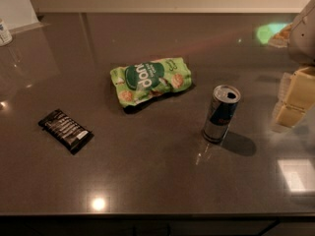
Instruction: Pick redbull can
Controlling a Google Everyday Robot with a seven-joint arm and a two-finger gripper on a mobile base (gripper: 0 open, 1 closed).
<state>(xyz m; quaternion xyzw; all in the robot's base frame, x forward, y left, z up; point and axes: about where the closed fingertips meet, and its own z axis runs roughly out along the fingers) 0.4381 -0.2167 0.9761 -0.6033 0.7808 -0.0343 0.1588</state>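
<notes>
The redbull can (221,113) stands upright on the dark countertop (157,171), right of centre. It is slim, blue and silver with a silver opened top. My gripper (294,98) is at the right edge of the camera view, with pale yellowish fingers (301,86) hanging a little right of the can and apart from it. Nothing is held in it.
A green snack bag (150,80) lies left and behind the can. A flat black wrapper (65,130) lies at the left. A white container (4,32) stands at the far left back. The counter's front edge runs along the bottom. A wall backs the counter.
</notes>
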